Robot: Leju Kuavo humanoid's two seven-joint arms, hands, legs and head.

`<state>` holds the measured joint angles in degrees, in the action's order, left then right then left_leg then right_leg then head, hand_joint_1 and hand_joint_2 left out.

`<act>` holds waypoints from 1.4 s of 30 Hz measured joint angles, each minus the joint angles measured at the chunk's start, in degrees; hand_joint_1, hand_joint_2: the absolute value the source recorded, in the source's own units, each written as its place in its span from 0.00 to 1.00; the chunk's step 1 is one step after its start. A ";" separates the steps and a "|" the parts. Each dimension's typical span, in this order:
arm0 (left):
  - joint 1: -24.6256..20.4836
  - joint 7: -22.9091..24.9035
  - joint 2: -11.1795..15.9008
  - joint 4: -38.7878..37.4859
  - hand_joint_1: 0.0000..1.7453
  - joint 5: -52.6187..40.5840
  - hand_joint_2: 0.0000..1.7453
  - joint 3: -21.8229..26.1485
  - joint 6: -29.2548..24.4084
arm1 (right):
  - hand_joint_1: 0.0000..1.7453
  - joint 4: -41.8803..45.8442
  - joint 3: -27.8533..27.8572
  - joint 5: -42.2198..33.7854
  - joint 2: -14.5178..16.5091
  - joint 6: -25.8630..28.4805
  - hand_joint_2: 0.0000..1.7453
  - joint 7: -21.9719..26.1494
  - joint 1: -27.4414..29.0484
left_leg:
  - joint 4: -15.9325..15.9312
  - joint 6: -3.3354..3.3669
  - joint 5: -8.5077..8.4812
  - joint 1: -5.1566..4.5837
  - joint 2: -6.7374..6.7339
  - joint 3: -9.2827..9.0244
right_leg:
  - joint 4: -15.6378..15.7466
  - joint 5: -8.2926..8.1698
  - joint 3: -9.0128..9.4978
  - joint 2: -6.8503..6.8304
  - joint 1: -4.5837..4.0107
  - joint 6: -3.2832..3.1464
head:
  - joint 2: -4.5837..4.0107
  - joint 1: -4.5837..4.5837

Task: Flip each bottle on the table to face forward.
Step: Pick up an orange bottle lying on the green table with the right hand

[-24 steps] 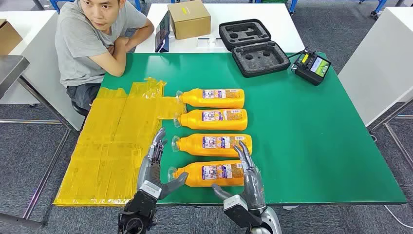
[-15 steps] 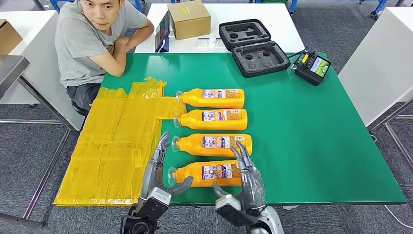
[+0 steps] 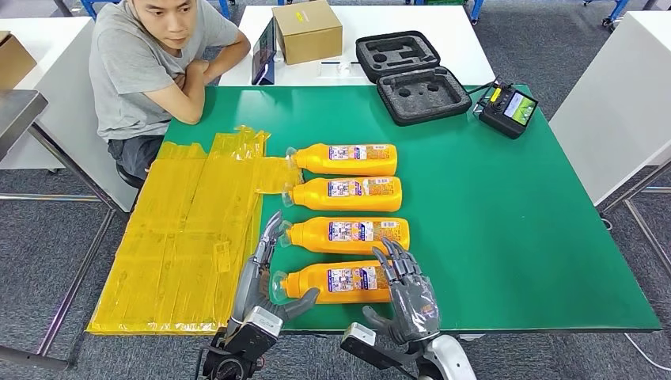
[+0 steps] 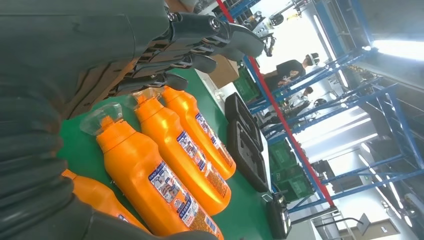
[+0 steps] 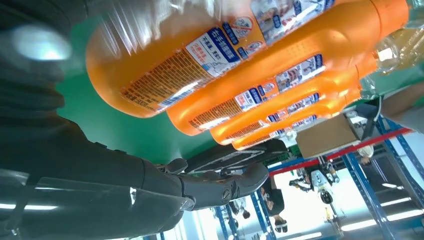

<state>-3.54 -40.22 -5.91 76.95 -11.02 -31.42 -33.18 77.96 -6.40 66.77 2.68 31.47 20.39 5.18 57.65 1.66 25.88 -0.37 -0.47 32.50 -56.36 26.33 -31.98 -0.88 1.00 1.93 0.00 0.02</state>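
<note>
The nearest bottle (image 3: 336, 282) lay on its side at the front edge of the green table (image 3: 506, 237), its clear cap toward the yellow plastic sheet (image 3: 182, 237) and its printed label turned up. Three more bottles (image 3: 348, 193) lay in a row behind it, all parallel with their caps the same way, so they looked set out one behind another for the robot to work through from the front.

The left hand (image 3: 265, 277) stood at the cap end of that nearest bottle, its fingers pointing away up the table past the neck of the next bottle and its thumb reaching in under the cap. The right hand (image 3: 407, 293) stood at the base end, fingers bent over the top of the bottle's end and thumb sticking out over the green strip between the bottle and the table edge. I took the two hands to be bracketing the bottle from both ends so as to roll it over. Neither hand was clenched; both were spread, and I could not say for sure that either one was pressing on the bottle, so I judged nothing was gripped.

A person in a grey shirt (image 3: 142, 71) sat at the far left corner, watching. A black foam case (image 3: 411, 75), a cardboard box (image 3: 307, 30) and a handheld controller (image 3: 506, 107) lay at the back.
</note>
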 joint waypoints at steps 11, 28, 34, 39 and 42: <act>-1.67 0.00 0.53 0.01 0.00 0.64 1.00 -1.94 0.24 | 0.00 0.00 -1.94 6.46 -1.02 -1.72 1.00 -4.11 0.04 | 0.00 0.00 0.00 0.00 0.00 0.00 | 0.00 0.00 0.01 0.00 0.01 0.00 | 0.00 0.00; -1.92 0.00 0.81 0.12 0.00 1.00 1.00 -2.95 0.92 | 0.00 -1.03 -3.19 14.59 -2.63 -3.19 1.00 -11.24 -0.63 | 0.00 0.00 0.00 0.00 0.00 0.00 | 0.00 0.00 0.00 0.00 0.00 0.00 | 0.00 0.00; -1.93 -0.01 0.81 0.12 0.00 0.92 1.00 -3.38 0.92 | 0.00 -1.10 -3.17 13.30 -2.93 -3.21 1.00 -11.26 -0.93 | 0.00 0.00 0.00 0.00 0.00 0.00 | 0.00 0.00 0.00 0.00 0.00 0.00 | 0.00 0.00; -1.93 0.00 0.81 0.12 0.00 0.92 1.00 -3.64 0.90 | 0.00 -1.20 -3.17 13.11 -3.08 -3.23 1.00 -11.24 -0.99 | 0.00 0.00 0.00 0.00 0.00 0.00 | 0.00 0.00 0.01 0.00 0.00 0.00 | 0.00 0.00; -1.92 0.00 0.81 0.12 0.00 0.92 1.00 -3.67 0.86 | 0.00 -1.45 -3.17 12.77 -3.16 -3.23 1.00 -11.18 -1.15 | 0.00 0.00 0.00 0.00 0.00 0.00 | 0.00 0.00 0.01 0.00 0.00 0.00 | 0.00 0.00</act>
<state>-5.46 -40.22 -5.09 77.07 -10.10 -35.09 -32.33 76.51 -9.57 79.54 -0.49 28.24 9.21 4.03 57.65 1.66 25.87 -0.37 -0.47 32.51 -56.36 26.33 -31.97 -0.88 1.00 1.93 0.00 0.02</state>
